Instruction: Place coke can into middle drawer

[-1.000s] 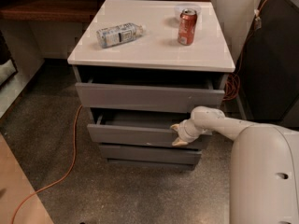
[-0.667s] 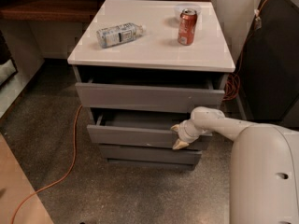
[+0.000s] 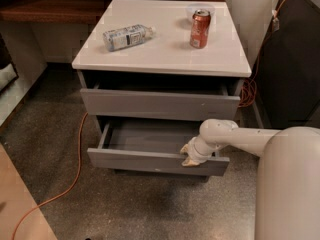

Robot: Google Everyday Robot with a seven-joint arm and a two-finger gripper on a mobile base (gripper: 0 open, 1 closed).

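Observation:
The coke can (image 3: 200, 30) stands upright on the right rear of the white cabinet top (image 3: 165, 54). The middle drawer (image 3: 150, 160) is pulled out, and its grey inside (image 3: 147, 136) shows nothing in it. My gripper (image 3: 189, 155) is at the top edge of that drawer's front, near its right end, with my white arm (image 3: 235, 136) reaching in from the right. The can is well above and behind the gripper.
A clear plastic bottle (image 3: 127, 36) lies on its side on the left of the top. A white bowl (image 3: 200, 8) sits behind the can. The top drawer (image 3: 160, 104) is slightly open. An orange cable (image 3: 75, 169) runs over the floor on the left. A dark cabinet (image 3: 295, 59) stands to the right.
The middle drawer has slid further out toward the camera, and my gripper has moved with its front edge. The can and the bottle have not moved.

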